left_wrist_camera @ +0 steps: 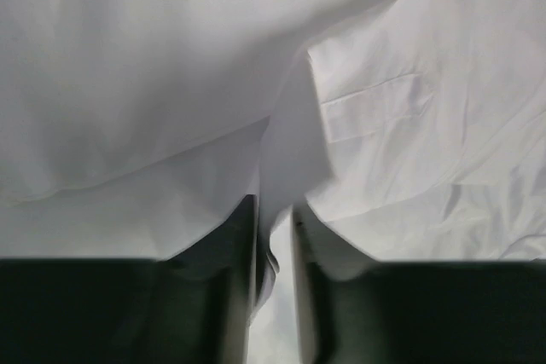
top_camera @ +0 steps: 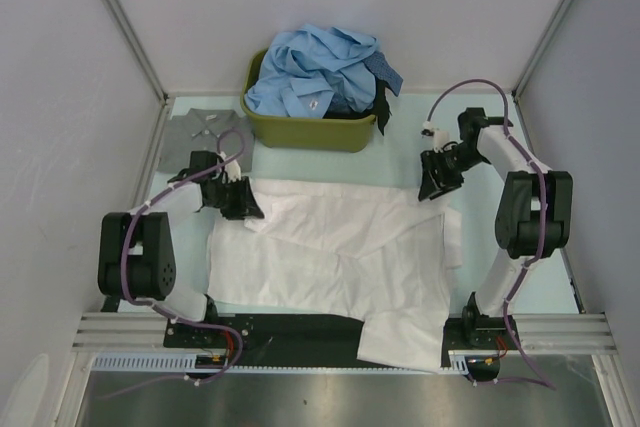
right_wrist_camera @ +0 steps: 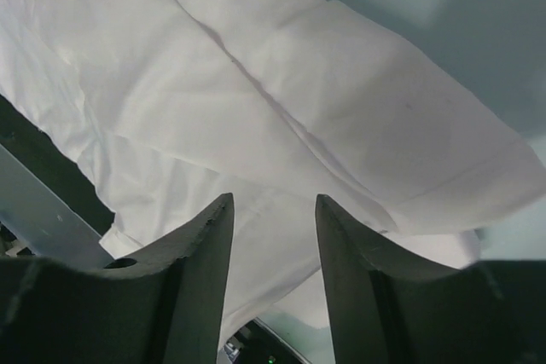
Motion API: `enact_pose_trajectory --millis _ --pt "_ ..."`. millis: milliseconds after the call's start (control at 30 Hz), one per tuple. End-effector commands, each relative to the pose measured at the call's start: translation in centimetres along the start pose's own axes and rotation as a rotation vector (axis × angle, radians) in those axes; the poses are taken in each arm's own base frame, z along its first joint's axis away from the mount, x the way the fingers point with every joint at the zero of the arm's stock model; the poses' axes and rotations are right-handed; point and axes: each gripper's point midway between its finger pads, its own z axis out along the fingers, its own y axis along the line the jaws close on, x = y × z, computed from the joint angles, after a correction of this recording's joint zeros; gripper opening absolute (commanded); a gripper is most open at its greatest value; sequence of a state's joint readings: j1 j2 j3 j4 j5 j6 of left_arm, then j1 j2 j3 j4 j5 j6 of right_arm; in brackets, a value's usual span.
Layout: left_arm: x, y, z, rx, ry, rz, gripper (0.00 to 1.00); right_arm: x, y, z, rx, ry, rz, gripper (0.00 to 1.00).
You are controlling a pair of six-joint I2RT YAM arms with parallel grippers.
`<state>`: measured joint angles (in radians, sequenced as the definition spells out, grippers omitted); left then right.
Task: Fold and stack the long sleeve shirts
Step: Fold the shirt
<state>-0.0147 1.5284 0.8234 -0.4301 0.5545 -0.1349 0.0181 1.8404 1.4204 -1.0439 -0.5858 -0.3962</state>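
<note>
Left end effector [top_camera: 240, 199] rests at the far-left edge of the white shirt [top_camera: 330, 247], fingers narrowly parted around a fold. The shirt lies spread on the bench [top_camera: 400, 157]. Right end effector [top_camera: 437, 179] hangs partly open, empty, over its far-right corner.

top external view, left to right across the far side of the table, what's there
grey collared cloth shirt → olive-green plastic tub of light blue cloth shirts → black right gripper
</note>
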Motion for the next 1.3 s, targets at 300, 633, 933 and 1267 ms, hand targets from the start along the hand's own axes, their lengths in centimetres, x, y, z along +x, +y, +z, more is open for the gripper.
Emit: enact_pose_trajectory --millis 300,633,933,1267 --pt "-3.8 2.5 -5.1 -0.057 -0.093 0.443 0.7 -0.5 -6.8 -5.2 0.189 -0.158 0.066 0.69" --pt "-10.2 7.4 -5.7 -0.164 -0.106 0.498 0.73 -2.9 -9.1 -1.0 0.097 -0.173 -0.012 0.69" --pt "-13.2 8.0 -3.5 -0.07 -0.096 0.478 0.75 -2.0 -6.7 0.1 -0.088 -0.135 -0.065 0.67" --pt "-14.4 9.5 -1.2 -0.047 -0.083 0.452 0.62 -1.6 -6.1 0.3 -0.14 -0.102 -0.058 0.52"
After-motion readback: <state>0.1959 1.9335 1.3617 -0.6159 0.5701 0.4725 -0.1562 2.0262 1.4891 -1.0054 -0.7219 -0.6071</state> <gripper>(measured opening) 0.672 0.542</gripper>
